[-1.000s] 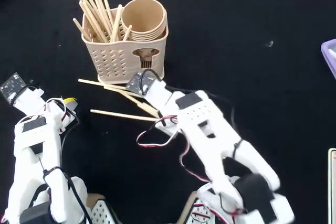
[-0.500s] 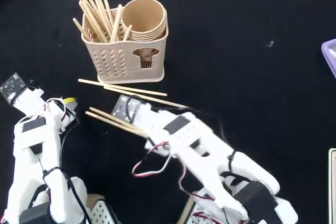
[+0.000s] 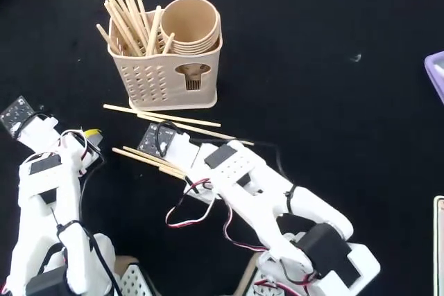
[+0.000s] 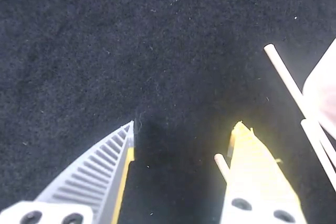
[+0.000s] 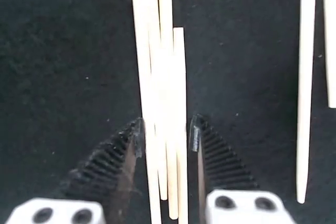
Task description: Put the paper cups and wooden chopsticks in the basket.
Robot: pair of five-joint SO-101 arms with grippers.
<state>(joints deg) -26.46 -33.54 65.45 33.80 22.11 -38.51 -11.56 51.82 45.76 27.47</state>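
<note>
A beige basket [image 3: 166,77] at the back left holds stacked paper cups [image 3: 191,24] and several wooden chopsticks [image 3: 128,22]. My right gripper [image 3: 173,166] [image 5: 166,129] lies low on the black table in front of the basket, part open around a small bundle of chopsticks [image 3: 142,158] [image 5: 160,77] that sticks out past its fingertips. Two more loose chopsticks [image 3: 173,120] [image 5: 306,77] lie between it and the basket. At the left, my left gripper [image 3: 89,140] [image 4: 184,129] is open over bare cloth, with chopstick ends [image 4: 294,87] beside it.
A purple container [image 3: 436,74] sits at the right edge of the black table [image 3: 333,102]. The right arm's white body and loose wires [image 3: 201,202] stretch across the front middle. Open cloth lies right of the basket.
The right arm swung left and toward the table's front, away from the basket, and its gripper opened around chopsticks. The left arm stayed still.
</note>
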